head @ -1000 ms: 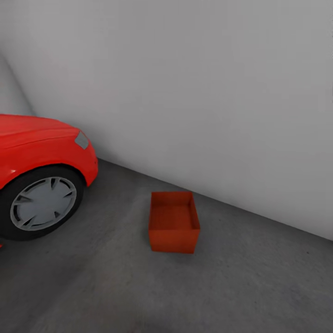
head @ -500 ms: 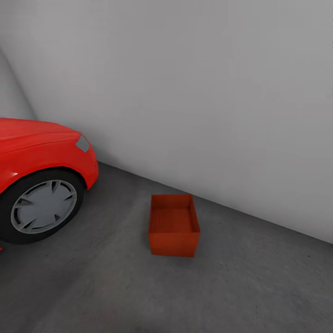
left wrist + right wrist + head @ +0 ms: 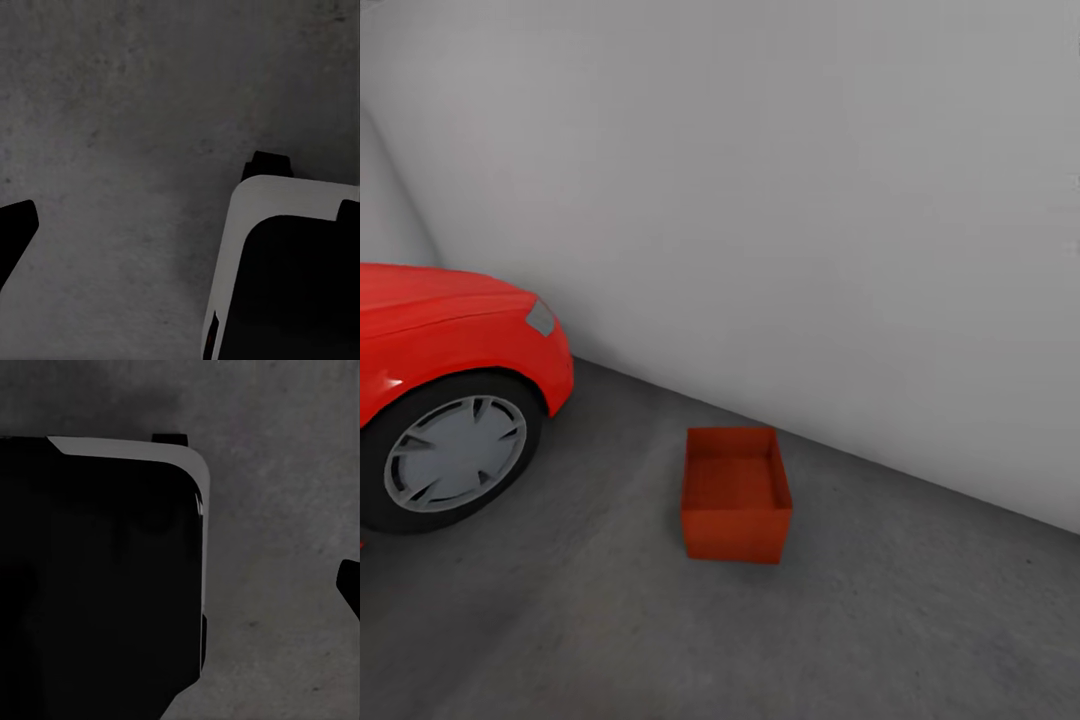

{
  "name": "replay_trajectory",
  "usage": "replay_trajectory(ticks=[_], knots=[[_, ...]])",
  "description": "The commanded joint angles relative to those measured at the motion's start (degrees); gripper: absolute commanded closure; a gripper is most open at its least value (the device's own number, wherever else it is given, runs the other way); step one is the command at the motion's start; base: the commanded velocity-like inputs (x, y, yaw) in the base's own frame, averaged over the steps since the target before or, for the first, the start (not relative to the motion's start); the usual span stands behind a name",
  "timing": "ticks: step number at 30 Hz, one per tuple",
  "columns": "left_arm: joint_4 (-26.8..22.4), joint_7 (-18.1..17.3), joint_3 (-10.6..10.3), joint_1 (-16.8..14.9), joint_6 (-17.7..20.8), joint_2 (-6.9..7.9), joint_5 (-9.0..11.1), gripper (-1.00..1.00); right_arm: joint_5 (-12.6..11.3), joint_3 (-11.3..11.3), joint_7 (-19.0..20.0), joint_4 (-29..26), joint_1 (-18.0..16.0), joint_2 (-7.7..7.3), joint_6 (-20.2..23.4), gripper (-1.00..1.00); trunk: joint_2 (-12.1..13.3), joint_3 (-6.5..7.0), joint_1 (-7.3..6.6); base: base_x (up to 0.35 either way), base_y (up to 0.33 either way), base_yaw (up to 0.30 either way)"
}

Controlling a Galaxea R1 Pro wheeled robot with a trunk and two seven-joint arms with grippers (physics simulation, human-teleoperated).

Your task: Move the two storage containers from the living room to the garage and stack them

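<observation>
Head view, garage. One storage container (image 3: pixel 736 494) sits upright on the concrete floor (image 3: pixel 880 620) at centre frame, lower half, open top up, near the white wall (image 3: pixel 810 200) and well apart from the red car (image 3: pixel 450 340) at the left edge. Compared with the pictures of a second ago, the container and the car's front wheel (image 3: pixel 453 452) both lie slightly lower in the frame; since the whole scene shifts together, you are seeing the camera move, not the things. The container itself has not moved relative to wall or car. Judgement: the first placement looks complete, and the second container remains to be brought and stacked on this one.

Hidden or unclear: the car is cut off by the left edge. In both wrist views you look down on mottled floor and a dark, white-edged part of the robot's own body (image 3: pixel 285 270); dark slivers at the frame edges may be end effector fingers, but whether either end effector is spread or pressed together cannot be told. Neither visibly carries anything.
</observation>
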Motion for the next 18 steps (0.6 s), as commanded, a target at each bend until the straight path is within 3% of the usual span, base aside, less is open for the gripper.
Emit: replay_trajectory(ticks=[1,18], knots=[[0.0,0.14,-0.49,-0.02,-0.12,0.0,0.46,-1.0,0.08,-0.05,-0.01,0.19,-0.07,-0.01,-0.33,-1.0,-0.03,0.04,0.0,0.0,0.0,0.0],[0.0,0.14,-0.49,-0.01,-0.12,0.0,0.46,-1.0,0.1,-0.05,0.25,0.19,-0.07,-0.02,0.04,-1.0,-0.03,1.61,0.0,0.0,0.0,0.0]])
